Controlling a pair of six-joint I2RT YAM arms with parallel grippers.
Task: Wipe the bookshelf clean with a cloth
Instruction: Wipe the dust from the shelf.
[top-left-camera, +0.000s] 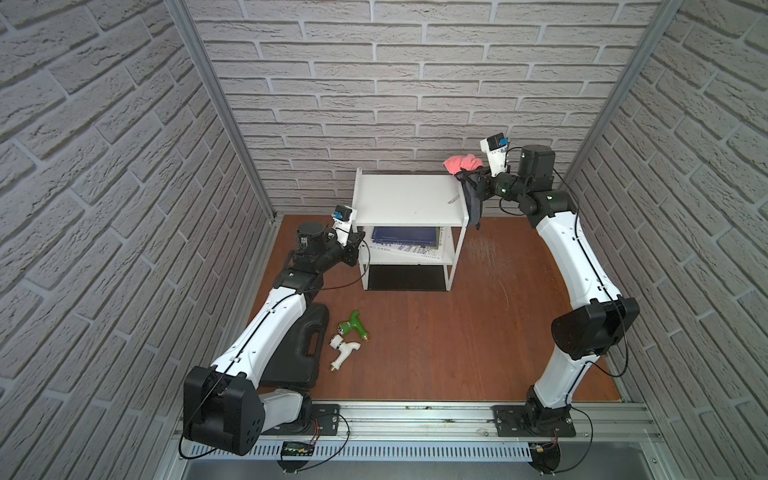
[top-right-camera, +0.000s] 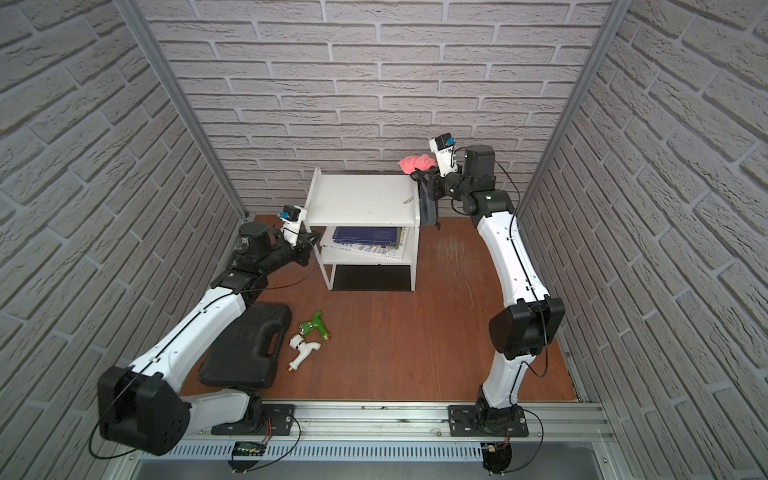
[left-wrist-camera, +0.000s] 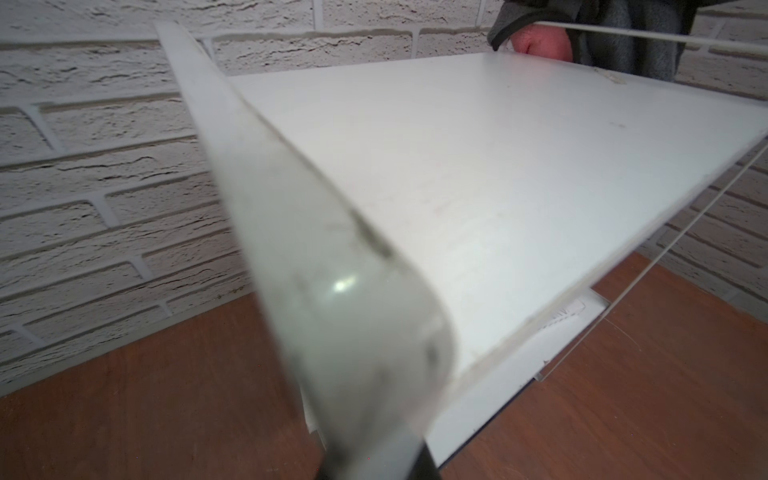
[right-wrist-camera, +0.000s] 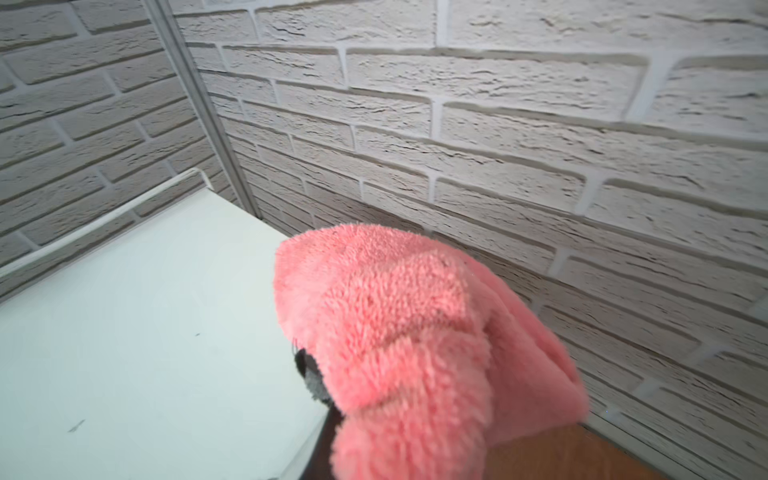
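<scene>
Clamping a bunched fold of the cloth (top-left-camera: 462, 163), the right gripper (top-left-camera: 466, 179) has its jaws shut tight. The pink side bulges up above the jaws, and in the right wrist view the cloth (right-wrist-camera: 399, 332) hides the fingertips. The grey side hangs straight down below the jaws.

Just beside the tips stands the bookshelf (top-left-camera: 407, 199). The gripper sits at the right rear corner of its white top board, and the hanging grey part falls along the shelf's right side. Whether it touches the frame there I cannot tell.

Across the board from this gripper, at the opposite front corner, the left gripper (top-left-camera: 355, 244) is closed on the thin white frame. In the left wrist view the bookshelf (left-wrist-camera: 498, 166) starts right at the jaws, its rounded frame corner blurred. The board stretches away to the cloth (left-wrist-camera: 623, 45) at its far end.

Under the top board, about level with the left gripper, books (top-left-camera: 405, 237) lie flat on the middle tier.

Well behind the left gripper, back along its arm, a green tap (top-left-camera: 353, 326) and a white tap (top-left-camera: 343, 348) lie close together on the wooden table (top-left-camera: 478, 332). A flat black case (top-left-camera: 305, 351) lies beside them, partly under the arm.
</scene>
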